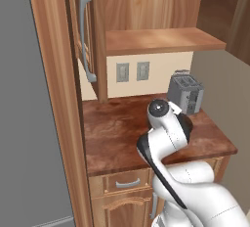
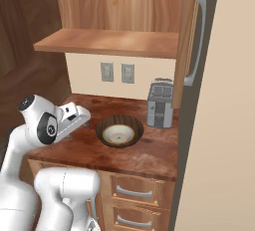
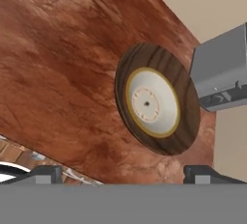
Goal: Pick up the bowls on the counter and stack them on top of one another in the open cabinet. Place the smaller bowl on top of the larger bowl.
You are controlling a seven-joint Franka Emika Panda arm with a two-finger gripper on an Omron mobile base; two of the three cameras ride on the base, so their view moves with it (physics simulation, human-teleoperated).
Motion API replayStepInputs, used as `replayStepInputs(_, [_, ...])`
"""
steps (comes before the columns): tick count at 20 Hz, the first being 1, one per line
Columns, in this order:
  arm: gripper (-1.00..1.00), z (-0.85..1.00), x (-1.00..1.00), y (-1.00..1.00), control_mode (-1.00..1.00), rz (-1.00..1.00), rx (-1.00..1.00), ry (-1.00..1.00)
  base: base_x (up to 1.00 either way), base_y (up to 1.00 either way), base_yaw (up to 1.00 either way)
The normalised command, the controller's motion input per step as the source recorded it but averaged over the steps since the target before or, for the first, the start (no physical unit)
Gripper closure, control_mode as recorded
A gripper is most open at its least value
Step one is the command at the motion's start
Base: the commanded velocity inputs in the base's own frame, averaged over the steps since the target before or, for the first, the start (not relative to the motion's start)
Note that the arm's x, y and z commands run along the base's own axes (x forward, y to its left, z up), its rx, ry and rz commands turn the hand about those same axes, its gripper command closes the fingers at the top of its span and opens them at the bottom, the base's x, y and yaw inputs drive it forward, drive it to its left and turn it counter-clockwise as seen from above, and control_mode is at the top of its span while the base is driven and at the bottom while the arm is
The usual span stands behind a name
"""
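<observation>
smaller bowl (image 2: pixel 120 134) in larger bowl (image 2: pixel 105 126) | on counter (image 2: pixel 144 158) | toaster (image 2: pixel 160 105) just beside

Back wall (image 2: pixel 149 75): lying cream-coloured under the shelf, at 12 o'clock in the right base view.
Outlets (image 2: pixel 117 72): two grey plates sitting side by side on that wall.
Toaster (image 2: pixel 160 104): standing grey at 2 o'clock, near the wall.
Drawers (image 2: pixel 134 192): showing light wood fronts with grey handles at 5 o'clock.
Grey panel (image 1: pixel 22 123): running along 9 o'clock in the left base view.
</observation>
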Motion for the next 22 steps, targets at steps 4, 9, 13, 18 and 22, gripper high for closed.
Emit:
replayStepInputs(4, [-1.00, -0.15, 0.25, 0.00, -1.00, -0.01, 0.02, -0.01, 0.00, 0.00, 0.00])
replayStepInputs(9, [-1.00, -0.13, 0.28, 0.00, -1.00, -0.01, 0.01, 0.00, 0.00, 0.00, 0.00])
replayStepInputs(13, [-1.00, -0.10, 0.32, 0.00, -1.00, -0.02, 0.00, 0.00, 0.00, 0.00, 0.00])
replayStepInputs(18, [-1.00, -0.09, 0.31, 0.00, -1.00, -0.02, 0.00, 0.00, 0.00, 0.00, 0.00])
replayStepInputs(22, [-1.00, -0.11, 0.30, 0.00, -1.00, -0.02, 0.00, 0.02, 0.00, 0.00, 0.00])
